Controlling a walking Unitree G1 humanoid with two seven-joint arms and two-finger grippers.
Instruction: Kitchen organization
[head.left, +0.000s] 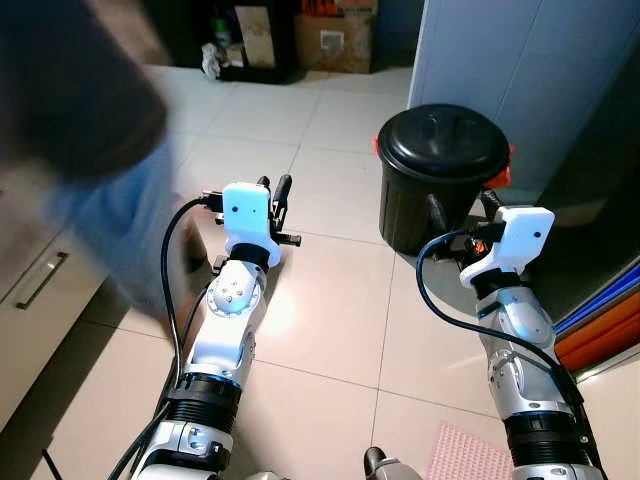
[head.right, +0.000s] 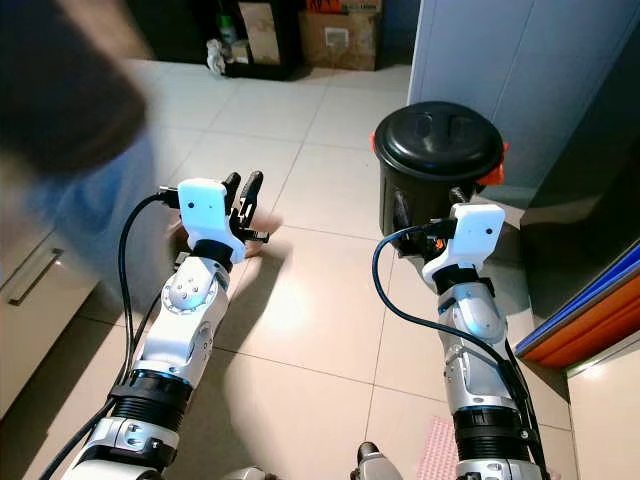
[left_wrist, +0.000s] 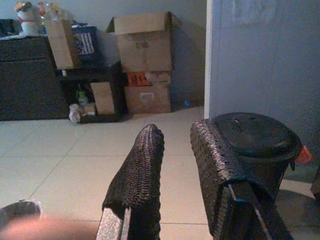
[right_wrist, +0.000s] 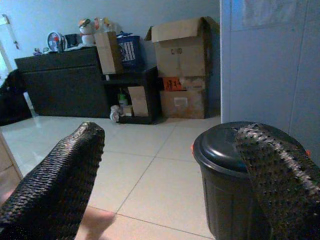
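Two grippers held out over tiled floor (head.left: 330, 300), both empty. Left gripper (left_wrist: 175, 165) slightly parted; right gripper (right_wrist: 170, 175) spread wide, just beside black lidded bin (head.left: 440, 170) by grey wall. Blurred person (head.left: 90, 130) at left, near drawer front (head.left: 40, 290).

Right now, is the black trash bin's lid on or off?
On. The black lid sits flat across the top of the bin, covering its opening, so what's inside cannot be seen.

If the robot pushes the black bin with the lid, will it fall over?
Probably not: the black bin looks squat and wide, sitting flat on the tiled floor, so it would likely slide. Its lid looks smooth, perhaps slippery.
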